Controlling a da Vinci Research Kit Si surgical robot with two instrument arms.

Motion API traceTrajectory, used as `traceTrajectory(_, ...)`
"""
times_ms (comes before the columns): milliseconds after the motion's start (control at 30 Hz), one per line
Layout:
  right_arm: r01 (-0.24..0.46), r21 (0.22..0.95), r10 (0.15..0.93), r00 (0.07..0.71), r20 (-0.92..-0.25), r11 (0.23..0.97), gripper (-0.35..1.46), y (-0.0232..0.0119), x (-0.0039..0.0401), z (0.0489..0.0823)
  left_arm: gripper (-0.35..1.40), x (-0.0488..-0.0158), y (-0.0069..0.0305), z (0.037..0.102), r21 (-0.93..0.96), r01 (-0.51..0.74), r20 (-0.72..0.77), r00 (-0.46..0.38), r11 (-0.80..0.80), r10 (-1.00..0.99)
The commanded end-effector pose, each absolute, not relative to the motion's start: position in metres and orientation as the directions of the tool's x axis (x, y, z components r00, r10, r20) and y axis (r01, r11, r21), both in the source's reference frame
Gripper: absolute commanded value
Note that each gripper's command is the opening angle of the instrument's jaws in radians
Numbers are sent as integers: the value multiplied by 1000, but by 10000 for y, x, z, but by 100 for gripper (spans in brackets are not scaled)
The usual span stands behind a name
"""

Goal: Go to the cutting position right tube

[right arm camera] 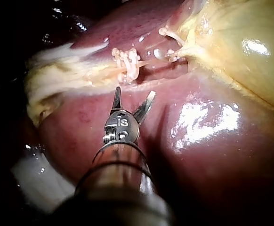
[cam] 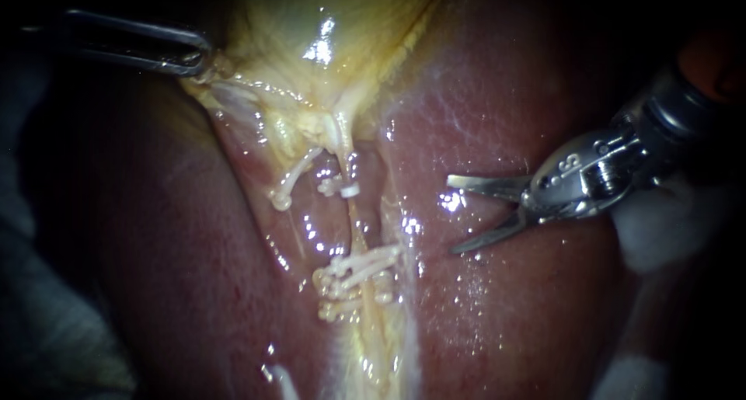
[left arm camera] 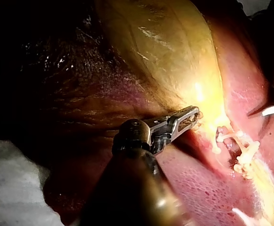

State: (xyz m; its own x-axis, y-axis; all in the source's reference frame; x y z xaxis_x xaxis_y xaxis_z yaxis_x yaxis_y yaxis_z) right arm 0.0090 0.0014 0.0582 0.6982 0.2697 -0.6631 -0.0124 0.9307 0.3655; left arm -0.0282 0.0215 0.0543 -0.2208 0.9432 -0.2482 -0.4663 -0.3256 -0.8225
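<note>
A thin yellow tube (cam: 353, 221) runs down from the gallbladder (cam: 326, 27), with white clips (cam: 339, 187) above and a cluster of clips (cam: 356, 276) below. A second short tube (cam: 299, 171), left of it, ends in a clip. My right instrument (cam: 453, 215) hovers over the liver (cam: 505, 307) to the right of the tube, blades open, holding nothing. In the right wrist view its open blades (right arm camera: 134, 92) point at the lower clips (right arm camera: 126, 61), just short of them. My left instrument (cam: 198, 58) is shut on the gallbladder's edge, seen in the left wrist view too (left arm camera: 191, 115).
White gauze (cam: 660, 229) lies behind the right instrument's shaft, and pale cloth (cam: 47, 330) lies at the lower left. The gallbladder (right arm camera: 240, 47) sits beyond the upper clips. Wet liver surface (right arm camera: 198, 155) lies under and beside the right instrument.
</note>
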Motion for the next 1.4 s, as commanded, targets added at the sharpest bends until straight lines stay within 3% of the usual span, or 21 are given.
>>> traceTrajectory(33, -15, 388, 296, 676, -675, 921, 143, 13, 91, 585, -35, -282, 214, 543, -822, -468, -248, -220, -325, 943)
traceTrajectory(100, 10, 445, 332, 650, -684, 896, 143, 10, 95, 591, -35, -284, 213, 542, -820, -471, -249, -218, -325, 944)
traceTrajectory(367, 13, 548, 424, 617, -663, 837, 141, -1, 110, 626, -35, -288, 209, 536, -820, -470, -251, -220, -328, 943)
traceTrajectory(667, -86, 705, 604, 595, -530, 704, 139, 8, 121, 663, -35, -292, 204, 530, -821, -466, -252, -224, -331, 941)
traceTrajectory(967, -86, 759, 656, 572, -493, 645, 139, 9, 129, 682, -35, -294, 201, 526, -823, -464, -250, -225, -329, 942)
traceTrajectory(1400, 18, 768, 644, 532, -549, 640, 138, 5, 166, 692, -35, -295, 201, 524, -821, -463, -254, -227, -334, 940)
